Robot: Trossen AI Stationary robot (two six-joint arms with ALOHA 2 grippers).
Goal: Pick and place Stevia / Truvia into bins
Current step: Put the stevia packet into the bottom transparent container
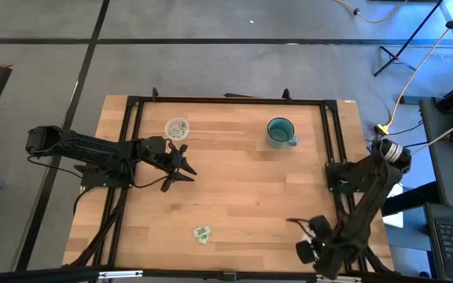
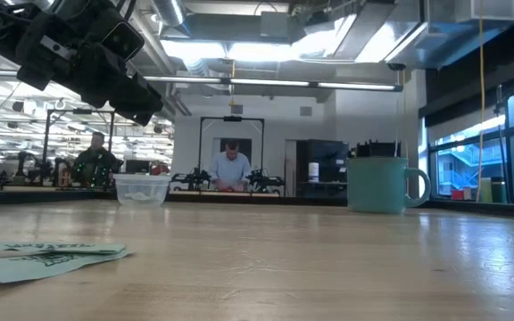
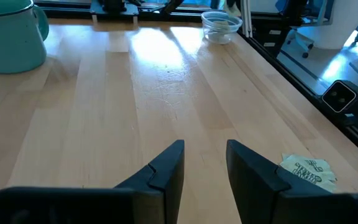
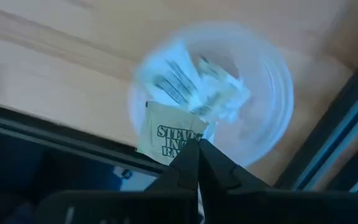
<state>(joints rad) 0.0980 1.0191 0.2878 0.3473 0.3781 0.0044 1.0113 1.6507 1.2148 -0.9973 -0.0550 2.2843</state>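
Observation:
My right gripper (image 4: 197, 144) is at the table's near right corner, shut on one Stevia sachet (image 4: 168, 138) above a clear cup (image 4: 211, 93) that holds several sachets. In the high view the right arm (image 1: 325, 240) hides that cup; the left wrist view shows it (image 3: 221, 26). My left gripper (image 1: 185, 168) (image 3: 204, 149) is open over bare wood, touching nothing. It is between the other clear cup (image 1: 177, 127), which also holds sachets, and a few loose sachets (image 1: 202, 233) (image 3: 308, 171) lying flat near the table's near edge. My right gripper pinches the sachet between its two fingertips at one corner (image 4: 190, 142). The fingers come from above, pointing down. The sachet is lifted clear and sticks out sideways from the fingertips over the cup's rim (image 4: 138, 118).
A teal mug (image 1: 280, 132) (image 2: 382, 185) stands on the far right part of the table. A black frame (image 1: 226, 101) runs around the tabletop. Bare wood lies across the middle (image 1: 250, 189). People sit in the room beyond the table.

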